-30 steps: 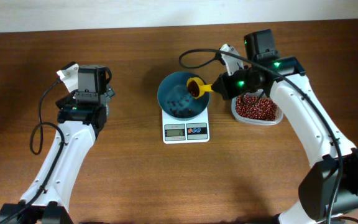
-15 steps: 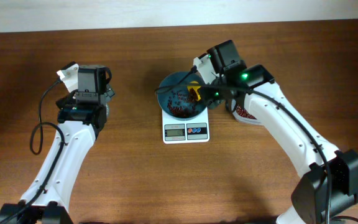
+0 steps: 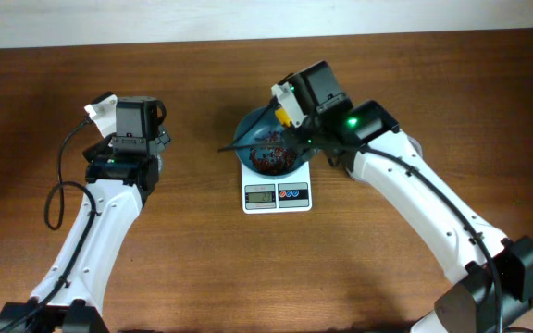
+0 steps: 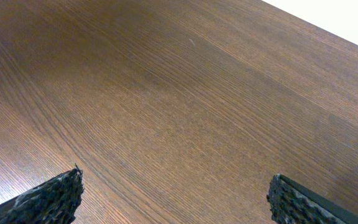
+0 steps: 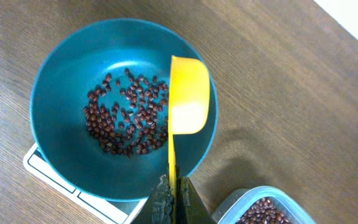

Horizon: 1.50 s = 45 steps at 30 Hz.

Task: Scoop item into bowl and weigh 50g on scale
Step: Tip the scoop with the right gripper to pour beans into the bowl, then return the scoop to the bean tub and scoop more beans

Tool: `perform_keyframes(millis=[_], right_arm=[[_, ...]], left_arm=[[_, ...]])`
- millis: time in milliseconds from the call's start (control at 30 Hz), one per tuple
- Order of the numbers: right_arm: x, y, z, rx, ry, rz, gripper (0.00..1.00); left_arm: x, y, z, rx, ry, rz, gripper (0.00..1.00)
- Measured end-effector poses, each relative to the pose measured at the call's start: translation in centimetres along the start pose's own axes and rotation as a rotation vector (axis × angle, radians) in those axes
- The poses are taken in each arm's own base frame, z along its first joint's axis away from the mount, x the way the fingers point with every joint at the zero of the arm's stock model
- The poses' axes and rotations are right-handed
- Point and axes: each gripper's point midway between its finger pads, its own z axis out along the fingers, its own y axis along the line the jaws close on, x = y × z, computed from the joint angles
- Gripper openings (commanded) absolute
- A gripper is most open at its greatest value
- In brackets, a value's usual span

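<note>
Right wrist: we find right gripper [image 5: 174, 194] clamped on scoop [image 5: 188, 93], handle in line with jaws, cup over bowl [image 5: 61, 74].
Refill: beans [image 5: 257, 213] in container [image 5: 272, 190] just beside jaws; right arm nearer.
Idle arm: left gripper [image 4: 173, 196] agape.

A dark brown wooden table [image 3: 192, 250] with long, fine grain fills nearly the whole scene. Beyond the table's far edge runs a plain off-white strip [image 3: 109, 18], wall or floor unclear. Even light leaves a soft sheen on the tabletop.

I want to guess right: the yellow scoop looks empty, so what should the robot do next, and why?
Probably swing the right claw and its scoop over to the clear container for more: the scoop looks empty, and the beans only thinly cover the bowl bottom.
</note>
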Motion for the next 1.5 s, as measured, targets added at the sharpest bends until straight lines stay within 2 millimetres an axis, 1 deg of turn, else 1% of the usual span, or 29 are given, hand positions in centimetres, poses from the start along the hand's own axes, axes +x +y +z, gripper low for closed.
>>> perform_keyframes(millis=[167, 333, 467, 533, 600, 667, 733, 767, 800, 833, 867, 900, 933, 967, 1000, 1033, 1067, 1133, 1233, 1400, 1500], right_arm=[[0.6, 0.1, -0.2, 0.025, 0.026, -0.014, 0.04], [0.7, 0.1, -0.4, 0.032, 0.032, -0.015, 0.04], [0.0, 0.2, -1.8, 0.03, -0.001, 0.004, 0.04], [-0.5, 0.0, -2.2, 0.033, -0.019, 0.019, 0.04], [-1.1, -0.4, -2.9, 0.038, -0.036, 0.052, 0.04], [-2.1, -1.7, -5.1, 0.05, -0.058, 0.116, 0.04], [-1.5, -4.4, -8.2, 0.082, -0.059, 0.213, 0.04], [-0.7, -5.8, -9.3, 0.101, -0.051, 0.258, 0.04], [1.1, -7.7, -10.9, 0.134, -0.024, 0.33, 0.04], [2.8, -9.1, -11.8, 0.156, 0.011, 0.387, 0.04], [4.7, -10.5, -12.4, 0.183, 0.052, 0.452, 0.04], [5.8, -11.6, -12.5, 0.202, 0.073, 0.501, 0.04], [6.8, -12.6, -12.2, 0.217, 0.095, 0.542, 0.04], [7.7, -13.0, -11.6, 0.221, 0.121, 0.568, 0.04], [8.9, -13.1, -10.6, 0.218, 0.165, 0.589, 0.04], [9.5, -13.1, -9.9, 0.216, 0.191, 0.599, 0.04], [10.6, -13.0, -8.3, 0.21, 0.235, 0.619, 0.04], [11.9, -12.4, -6.1, 0.197, 0.286, 0.627, 0.04], [13.8, -11.7, -4.0, 0.188, 0.345, 0.643, 0.04], [15.0, -11.3, -1.4, 0.192, 0.338, 0.665, 0.04], [15.4, -11.1, -0.8, 0.189, 0.345, 0.671, 0.04]], left_arm=[[0.0, 0.0, 0.0, 0.0, 0.0, 0.0, 0.99], [0.0, 0.0, 0.0, 0.0, -0.001, 0.0, 0.99], [-0.1, 0.0, 0.0, 0.001, -0.002, -0.001, 0.99], [-0.1, 0.0, 0.0, 0.002, -0.003, -0.002, 0.99], [-0.1, 0.0, 0.0, 0.002, -0.003, -0.002, 0.99], [-0.1, 0.0, 0.0, 0.002, -0.003, -0.002, 0.99], [-0.1, 0.0, 0.0, 0.002, -0.003, -0.002, 0.99], [-0.1, 0.0, 0.0, 0.002, -0.003, -0.002, 0.99], [-0.1, -0.1, 0.0, 0.002, -0.004, -0.003, 0.99], [-0.1, -0.1, 0.0, 0.003, -0.005, -0.004, 0.99], [-0.2, -0.1, 0.0, 0.004, -0.007, -0.005, 0.99], [-0.2, -0.1, 0.0, 0.005, -0.009, -0.006, 0.99], [-0.2, -0.1, 0.0, 0.005, -0.009, -0.006, 0.99], [-0.2, -0.1, 0.0, 0.005, -0.009, -0.006, 0.99], [-0.3, -0.2, 0.0, 0.006, -0.011, -0.008, 0.99], [-0.3, -0.2, 0.0, 0.007, -0.013, -0.009, 0.99], [-0.4, -0.2, 0.0, 0.01, -0.016, -0.011, 0.99], [-0.5, -0.3, 0.0, 0.011, -0.019, -0.013, 0.99], [-0.5, -0.3, 0.0, 0.012, -0.02, -0.014, 0.99], [-0.5, -0.3, 0.0, 0.011, -0.02, -0.014, 0.99], [-0.5, -0.3, 0.0, 0.012, -0.02, -0.014, 0.99]])
